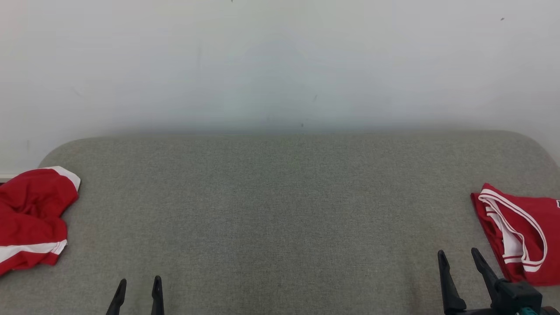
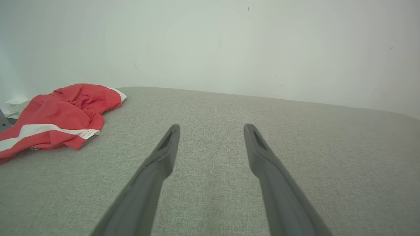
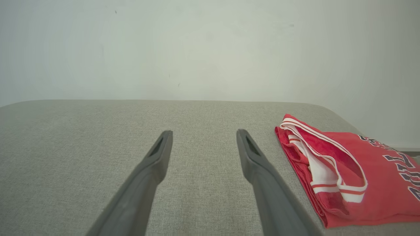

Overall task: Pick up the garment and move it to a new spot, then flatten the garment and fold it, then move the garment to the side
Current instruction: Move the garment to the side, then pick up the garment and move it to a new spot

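The left tool (image 1: 140,281) hovers over the near edge of the grey fabric-covered counter (image 1: 280,210). In the head view the bottom edge cuts it off, so just the ends of its two dark fingers appear. In its own wrist view the left tool (image 2: 211,126) stands spread wide with bare fabric between the fingers and nothing in its grip. The right tool (image 1: 458,252) is parted just as wide and also holds nothing, as the right wrist view confirms (image 3: 204,131).

A crumpled red garment (image 1: 30,218) with white bands lies at the counter's far left, well apart from the left tool. The frame edge cuts off part of it, and what kind of garment it is cannot be told (image 2: 62,114).

At the far right, just beside the right tool, lies a folded red jersey (image 1: 525,232) with white trim. Its dark lettering (image 3: 398,160) runs out of frame and is unreadable. A small white box (image 2: 13,105) beyond the counter's left end is too blurred to identify.
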Motion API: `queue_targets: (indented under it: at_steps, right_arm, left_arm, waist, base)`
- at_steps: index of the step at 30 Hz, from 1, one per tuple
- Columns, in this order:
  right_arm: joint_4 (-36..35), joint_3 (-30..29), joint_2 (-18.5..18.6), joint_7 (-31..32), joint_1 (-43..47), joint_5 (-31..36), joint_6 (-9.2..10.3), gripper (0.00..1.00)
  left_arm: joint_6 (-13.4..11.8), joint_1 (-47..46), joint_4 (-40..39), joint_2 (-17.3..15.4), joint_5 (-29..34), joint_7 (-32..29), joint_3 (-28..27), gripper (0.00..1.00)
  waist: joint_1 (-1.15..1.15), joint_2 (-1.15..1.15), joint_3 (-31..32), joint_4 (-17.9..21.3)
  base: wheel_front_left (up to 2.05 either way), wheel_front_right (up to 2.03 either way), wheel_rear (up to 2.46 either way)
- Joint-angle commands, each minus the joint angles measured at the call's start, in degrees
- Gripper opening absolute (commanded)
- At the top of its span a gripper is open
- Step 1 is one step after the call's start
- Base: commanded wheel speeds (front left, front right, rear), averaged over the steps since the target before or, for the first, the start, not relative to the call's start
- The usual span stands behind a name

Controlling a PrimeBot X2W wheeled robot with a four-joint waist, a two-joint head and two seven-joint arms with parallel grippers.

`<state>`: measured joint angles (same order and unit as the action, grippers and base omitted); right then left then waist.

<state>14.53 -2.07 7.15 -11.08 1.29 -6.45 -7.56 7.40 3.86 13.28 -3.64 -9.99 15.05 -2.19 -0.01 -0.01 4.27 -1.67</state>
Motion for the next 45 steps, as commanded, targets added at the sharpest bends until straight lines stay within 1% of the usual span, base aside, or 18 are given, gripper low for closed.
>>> queue_targets:
  at_steps: [1, 10, 33, 38, 45]
  right_arm:
    - [-0.40, -0.06, -0.20, 0.09, 0.73, 0.24, 0.16, 1.00]
    - [-1.60, -0.44, -1.12, 1.33, 2.44, 0.43, 0.16, 1.00]
    - [-1.85, 0.03, -1.62, 1.54, 2.37, -0.01, 0.16, 1.00]
    - [-1.94, -0.24, -1.80, 1.51, 2.63, 0.01, 0.16, 1.00]
    - [-1.63, 0.24, -1.75, 1.27, 2.99, -0.11, 0.16, 1.00]
  left_arm:
    - [0.09, -0.47, 0.29, -0.19, -0.33, 0.17, 0.26, 1.00]
    - [0.10, -0.01, 0.57, 0.03, -0.63, 0.17, 1.01, 1.00]
    - [0.11, 0.38, 0.01, 0.46, -0.99, 0.17, 1.00, 1.00]
    - [0.11, 0.08, 0.12, 0.48, -0.93, 0.17, 1.03, 1.00]
    - [0.11, -0.15, 0.18, 0.52, -0.98, 0.17, 0.57, 1.00]
  waist:
    - [0.01, 0.01, 0.01, 0.15]
    - [0.01, 0.01, -0.18, 1.21]
    - [0.01, 0.01, -1.24, 1.31]
    - [0.01, 0.01, -1.20, 0.52]
    - [0.01, 0.01, -0.96, -3.06]
  base:
    - [0.00, 0.00, 0.00]
    - [0.00, 0.00, 0.00]
    - [0.00, 0.00, 0.00]
    - [0.00, 0.00, 0.00]
    - [0.00, 0.00, 0.00]
